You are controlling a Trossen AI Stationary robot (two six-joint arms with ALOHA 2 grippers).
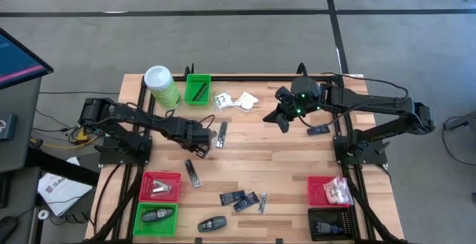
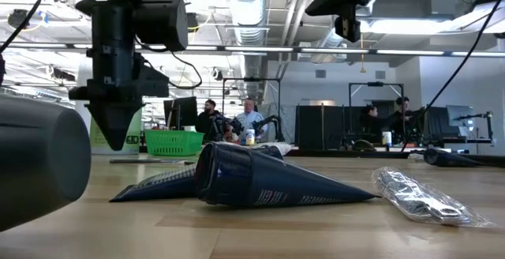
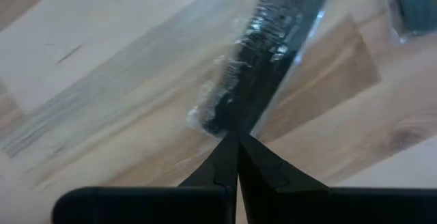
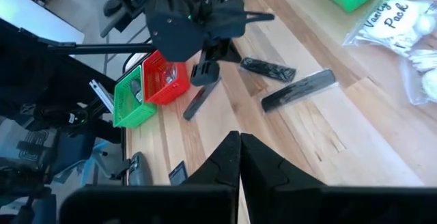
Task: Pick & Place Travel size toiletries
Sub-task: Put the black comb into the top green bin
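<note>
Pale wood-plank table with matt grain, glossy crinkled clear-plastic packet, shiny dark blue-black packet

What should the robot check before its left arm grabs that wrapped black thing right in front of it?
1. Left end effector open for the grab: not ok, its fingers are shut.
2. Packet lined up: ok, it lies just past the fingertips.
3. Left end effector empty: ok, nothing is between its fingers.
4. Right end effector out of the way: ok, it is well apart from the left one, and shut.
5. Red bin has room: ok.
6. Which bin the packet belongs in: cannot tell.
</note>
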